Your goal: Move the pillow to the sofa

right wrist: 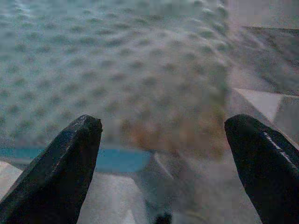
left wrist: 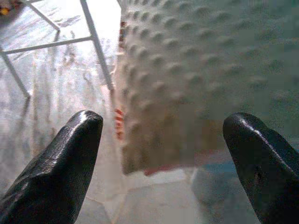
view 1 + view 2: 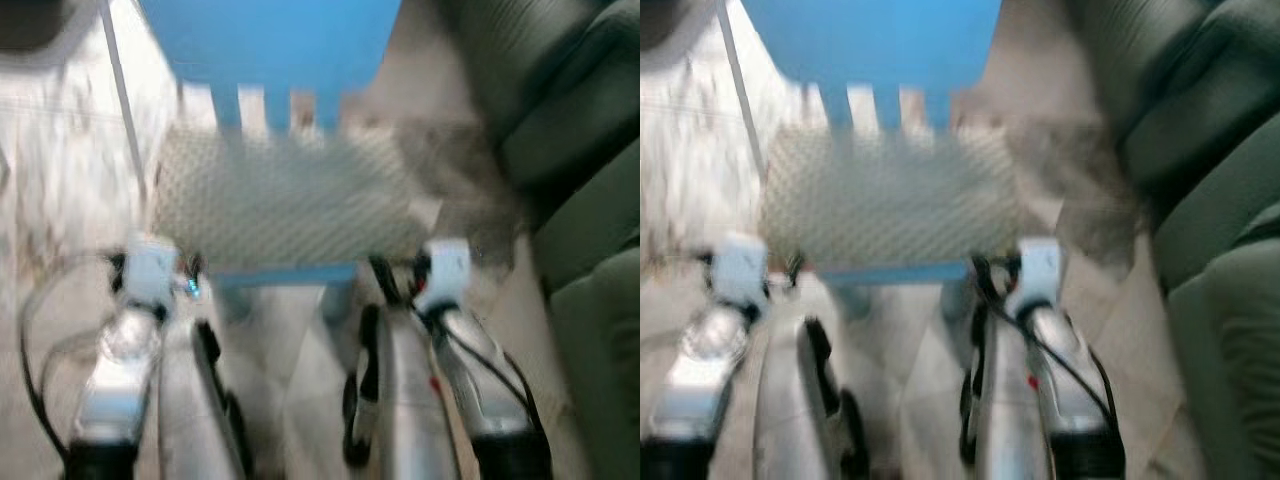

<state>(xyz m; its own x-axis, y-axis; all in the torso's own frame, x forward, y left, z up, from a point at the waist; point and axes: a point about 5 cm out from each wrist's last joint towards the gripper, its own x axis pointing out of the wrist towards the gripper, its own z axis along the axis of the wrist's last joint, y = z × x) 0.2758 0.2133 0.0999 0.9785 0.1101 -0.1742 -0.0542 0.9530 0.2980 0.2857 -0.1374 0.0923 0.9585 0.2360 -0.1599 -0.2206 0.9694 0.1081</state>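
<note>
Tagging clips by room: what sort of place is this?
Probably a home living room: a green sofa on the right, a dimpled white pillow lying on a blue chair, and a pale tiled floor.

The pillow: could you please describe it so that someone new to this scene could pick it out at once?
Start from the blue chair with a slatted back, left of the dark green sofa. On its seat lies the pale, oblong pillow. A dimpled surface of raised bumps sets it apart from the smooth chair and sofa.
</note>
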